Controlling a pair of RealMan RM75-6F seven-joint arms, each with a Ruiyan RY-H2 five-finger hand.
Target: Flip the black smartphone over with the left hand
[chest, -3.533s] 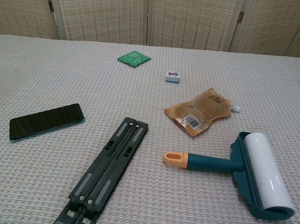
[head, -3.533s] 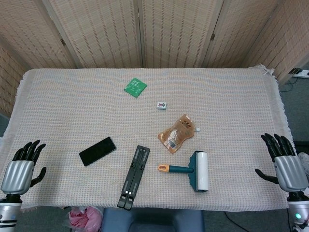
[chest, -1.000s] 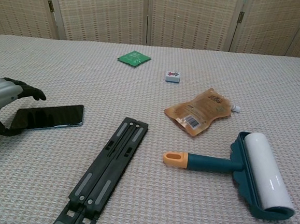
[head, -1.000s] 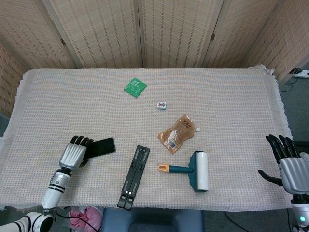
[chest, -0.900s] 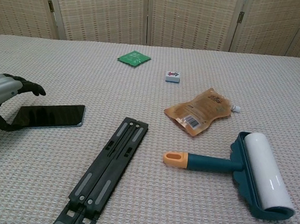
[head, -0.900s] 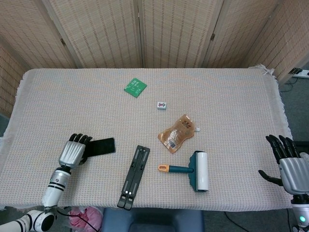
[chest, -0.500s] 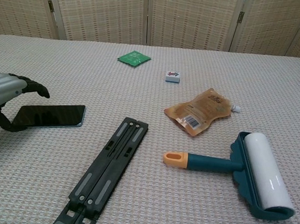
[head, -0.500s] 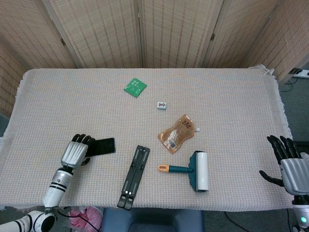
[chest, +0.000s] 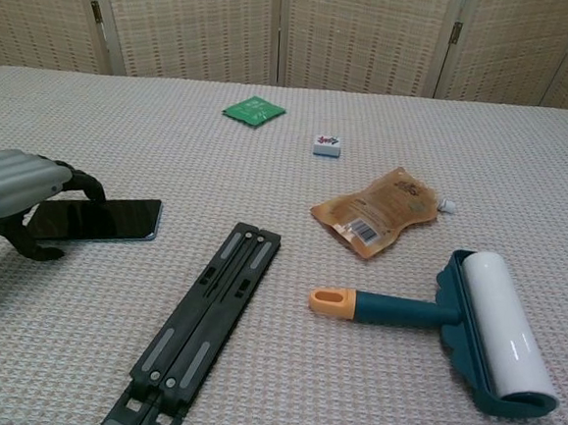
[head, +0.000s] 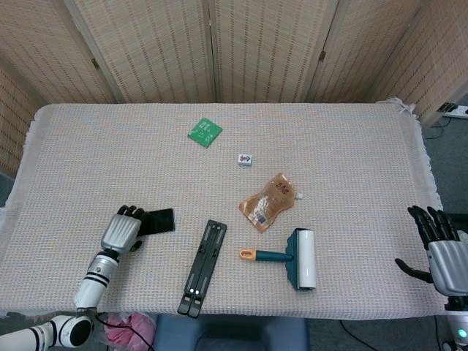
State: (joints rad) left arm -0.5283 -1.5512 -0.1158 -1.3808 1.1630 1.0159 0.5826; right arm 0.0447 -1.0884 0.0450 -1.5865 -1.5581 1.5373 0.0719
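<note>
Head view: the black smartphone (head: 158,221) is seen lying flat, screen up, on the woven cloth of the table (head: 88,146), near the front left, just left of the folded black stand (head: 203,267). The left robot hand (head: 123,229) is placed over the phone's left end, with its dark fingers (head: 134,213) curled down around that end; whether the phone is actually clamped cannot be told. In the chest view the left robot hand (chest: 15,194) is shown arched over the phone (chest: 101,219), the thumb planted on the cloth at the near edge and the fingers hooked over the far edge. The right robot hand (head: 439,247) is held off the table's right front corner, with its fingers spread and nothing in them. To the right of the stand a teal lint roller (head: 296,258) with an orange handle tip is laid, and behind it an orange pouch (head: 268,201), a small tile (head: 246,159) and a green packet (head: 205,132) are set further back.
</note>
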